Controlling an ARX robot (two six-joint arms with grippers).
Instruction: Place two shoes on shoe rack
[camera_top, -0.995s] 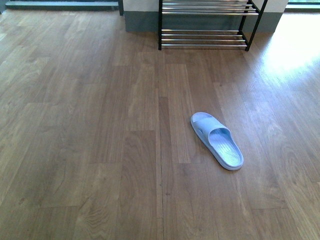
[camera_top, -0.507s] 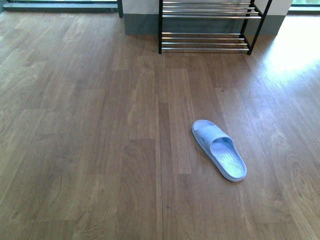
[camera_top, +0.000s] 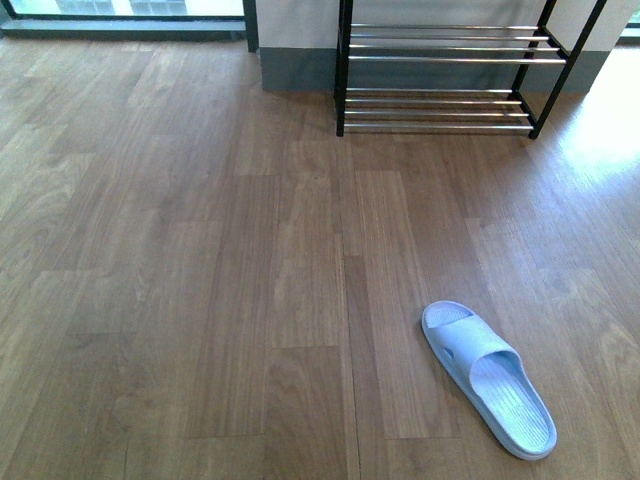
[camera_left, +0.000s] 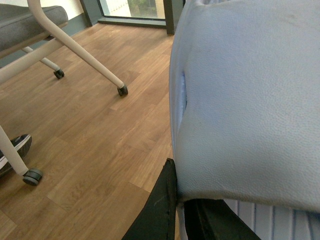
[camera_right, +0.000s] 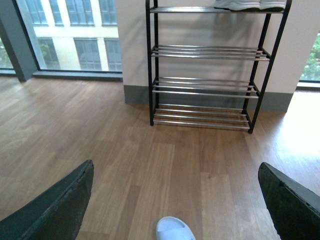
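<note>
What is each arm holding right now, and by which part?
The left arm's fingers hold a pale blue slipper, apparently pinching its strap at the edge. The right arm's fingers are spread and hold nothing.

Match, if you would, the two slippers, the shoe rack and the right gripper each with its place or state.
1. slipper in the front view
2. slipper in the left wrist view
3. shoe rack
4. right gripper

A. open, holding nothing
B. against the wall
C. lying on the wood floor
D. clamped in the left gripper

Pairs: 1-C, 2-D, 3-B, 4-A.
</note>
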